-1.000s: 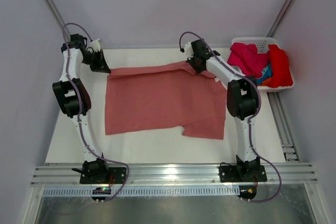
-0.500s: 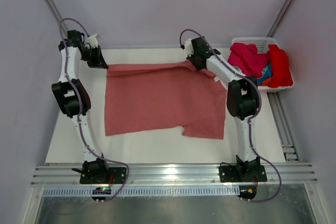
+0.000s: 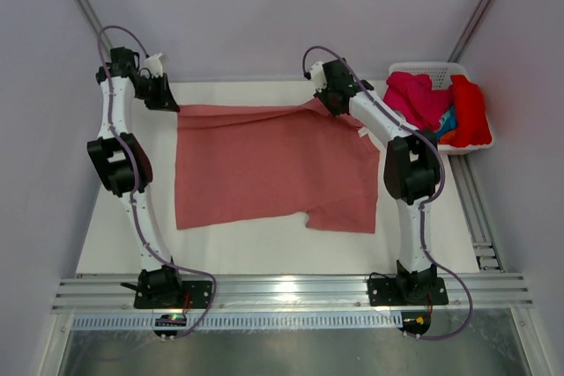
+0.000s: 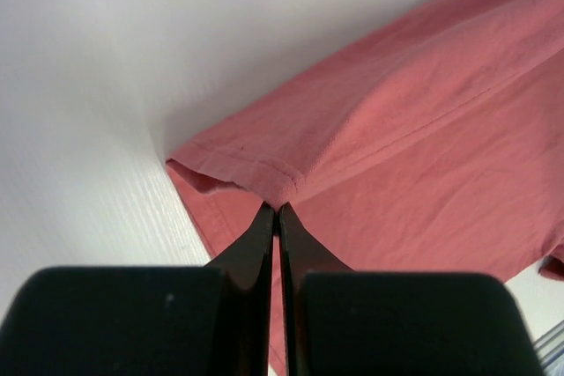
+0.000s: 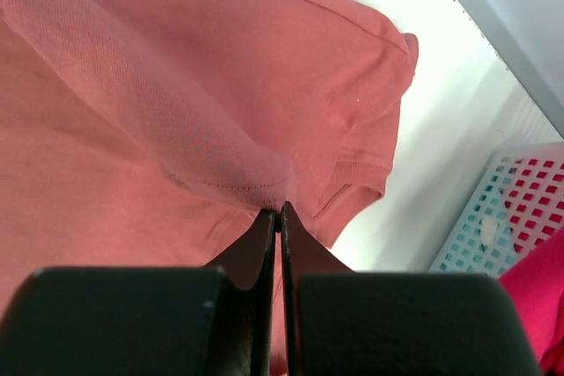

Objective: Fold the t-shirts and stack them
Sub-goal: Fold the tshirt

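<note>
Evidently soft and light, the salmon t-shirt (image 3: 264, 165) lies spread on the desk (image 3: 264, 248) nearward of the left end effector (image 4: 275, 209) and right end effector (image 5: 278, 210), each pinched on its far edge, probably good holds.

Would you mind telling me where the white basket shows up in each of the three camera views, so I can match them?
Top view: the basket is in the upper right of the picture.
Left wrist view: not in it.
Right wrist view: the basket shows as a lattice wall in the lower right corner.
Shared landmark: the pink shirt, seen in the top and right wrist views.
</note>
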`<state>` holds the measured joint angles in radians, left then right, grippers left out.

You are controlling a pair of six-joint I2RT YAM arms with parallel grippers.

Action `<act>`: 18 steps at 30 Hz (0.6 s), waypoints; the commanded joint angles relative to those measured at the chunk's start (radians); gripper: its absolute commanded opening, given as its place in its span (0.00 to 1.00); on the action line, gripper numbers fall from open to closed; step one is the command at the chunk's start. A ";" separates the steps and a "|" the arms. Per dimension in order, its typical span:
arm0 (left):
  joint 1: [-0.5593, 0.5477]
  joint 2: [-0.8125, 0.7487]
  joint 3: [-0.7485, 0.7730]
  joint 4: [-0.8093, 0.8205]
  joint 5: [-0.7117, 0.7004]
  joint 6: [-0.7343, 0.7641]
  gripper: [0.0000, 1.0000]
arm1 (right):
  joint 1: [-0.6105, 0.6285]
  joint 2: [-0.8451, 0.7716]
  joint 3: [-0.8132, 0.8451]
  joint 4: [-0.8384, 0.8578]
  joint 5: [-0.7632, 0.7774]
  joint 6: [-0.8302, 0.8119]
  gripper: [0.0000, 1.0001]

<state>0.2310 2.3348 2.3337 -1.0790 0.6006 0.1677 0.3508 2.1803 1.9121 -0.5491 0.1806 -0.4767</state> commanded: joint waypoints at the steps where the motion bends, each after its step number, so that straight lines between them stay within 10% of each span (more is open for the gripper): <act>1: 0.014 0.011 0.030 -0.073 0.024 0.078 0.00 | 0.002 -0.112 -0.024 -0.024 -0.004 -0.014 0.03; 18: 0.014 0.021 0.032 -0.145 0.074 0.148 0.00 | 0.002 -0.123 -0.028 -0.259 -0.148 -0.062 0.03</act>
<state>0.2314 2.3520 2.3337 -1.1931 0.6426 0.2825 0.3515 2.0911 1.8805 -0.7231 0.0856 -0.5159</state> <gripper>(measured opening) 0.006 0.037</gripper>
